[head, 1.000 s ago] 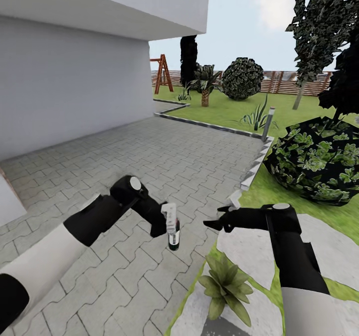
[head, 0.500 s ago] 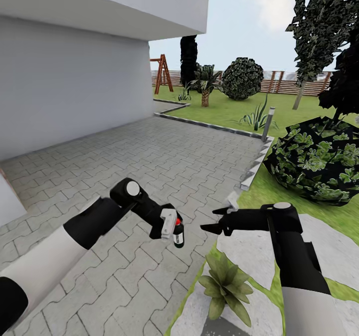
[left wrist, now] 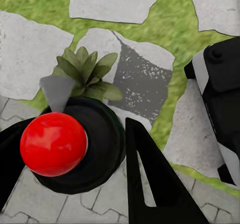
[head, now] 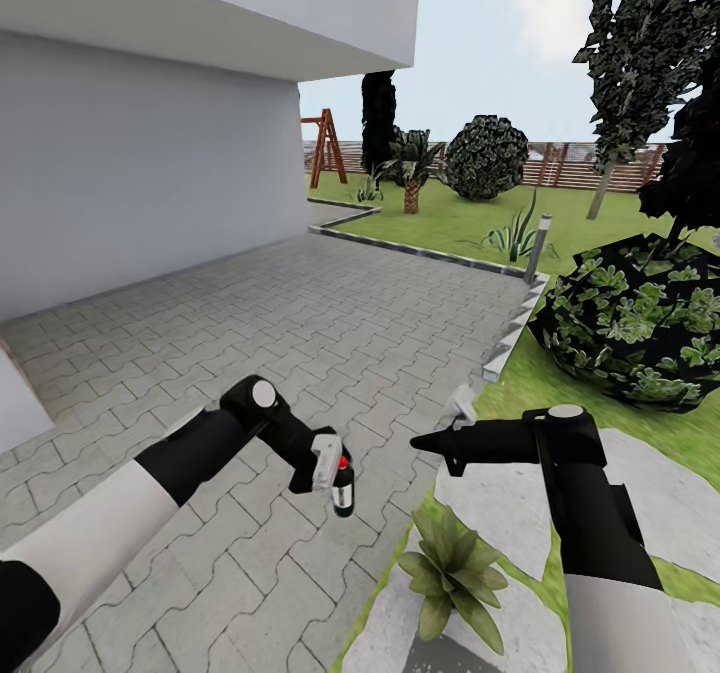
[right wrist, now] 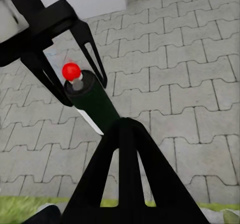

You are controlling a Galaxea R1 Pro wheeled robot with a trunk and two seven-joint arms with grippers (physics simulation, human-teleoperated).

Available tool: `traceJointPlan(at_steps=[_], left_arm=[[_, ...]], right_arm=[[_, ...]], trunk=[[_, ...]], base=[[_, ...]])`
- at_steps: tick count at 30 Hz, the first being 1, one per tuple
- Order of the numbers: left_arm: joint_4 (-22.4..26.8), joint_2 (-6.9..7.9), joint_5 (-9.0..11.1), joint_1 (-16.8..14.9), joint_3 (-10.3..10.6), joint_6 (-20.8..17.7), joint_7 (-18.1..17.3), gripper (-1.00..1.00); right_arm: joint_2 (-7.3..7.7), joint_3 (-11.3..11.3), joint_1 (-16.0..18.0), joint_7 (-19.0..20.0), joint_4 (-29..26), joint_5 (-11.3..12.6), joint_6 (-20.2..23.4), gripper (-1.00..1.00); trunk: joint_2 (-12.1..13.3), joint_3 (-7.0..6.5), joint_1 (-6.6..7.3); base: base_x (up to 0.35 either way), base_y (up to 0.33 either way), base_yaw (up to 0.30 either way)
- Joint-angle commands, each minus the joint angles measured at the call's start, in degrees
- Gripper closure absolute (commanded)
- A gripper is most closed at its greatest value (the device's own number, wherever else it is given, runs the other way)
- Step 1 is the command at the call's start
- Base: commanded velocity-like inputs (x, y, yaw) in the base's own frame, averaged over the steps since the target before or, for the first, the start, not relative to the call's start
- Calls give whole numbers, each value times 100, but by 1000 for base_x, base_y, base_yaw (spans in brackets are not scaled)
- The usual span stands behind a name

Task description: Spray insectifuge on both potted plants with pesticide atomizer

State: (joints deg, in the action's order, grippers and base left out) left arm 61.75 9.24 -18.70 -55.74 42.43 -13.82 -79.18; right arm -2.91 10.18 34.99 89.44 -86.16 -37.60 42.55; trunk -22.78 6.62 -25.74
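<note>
stretching across most of the head view, the grey paving [head: 330, 323] runs from the white house wall [head: 140, 163] to the lawn [head: 470, 223], where a big dark round bush [head: 635, 318] sits at the right and a brown slatted fence [head: 560, 165] closes the far side. nearer in, pale stepping stones [head: 480, 498] lie in the grass beside the paving edge, and one potted plant [head: 455, 568] stands on them, a low rosette of pointed olive leaves, just below the right arm. the left gripper [head: 325, 465] hangs over the paving with its fingers clamped on the pesticide atomizer [head: 343, 488]; the bottle hangs tilted, red collar uppermost, dark green body pointing down. in the left wrist view the atomizer [left wrist: 75, 144] sits between the black fingers with the plant [left wrist: 87, 74] beyond it. the right gripper [head: 425, 442] hovers near the bottle with its fingers pressed together on nothing, apart from it.
</note>
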Motion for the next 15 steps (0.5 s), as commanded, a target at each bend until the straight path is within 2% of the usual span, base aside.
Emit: traceJointPlan(at_steps=[1,15], left_arm=[[6,2,-11,-7,14,18,-18,100],[-136,-27,-63,-7,33,21,-29,100]], right_arm=[[-7,11,8,56,-6,-55,60,100],[-57,2,8,56,-6,-55,60,100]], trunk=[[-13,13,-4],[-13,13,-4]], base=[[0,0,0],[0,0,0]])
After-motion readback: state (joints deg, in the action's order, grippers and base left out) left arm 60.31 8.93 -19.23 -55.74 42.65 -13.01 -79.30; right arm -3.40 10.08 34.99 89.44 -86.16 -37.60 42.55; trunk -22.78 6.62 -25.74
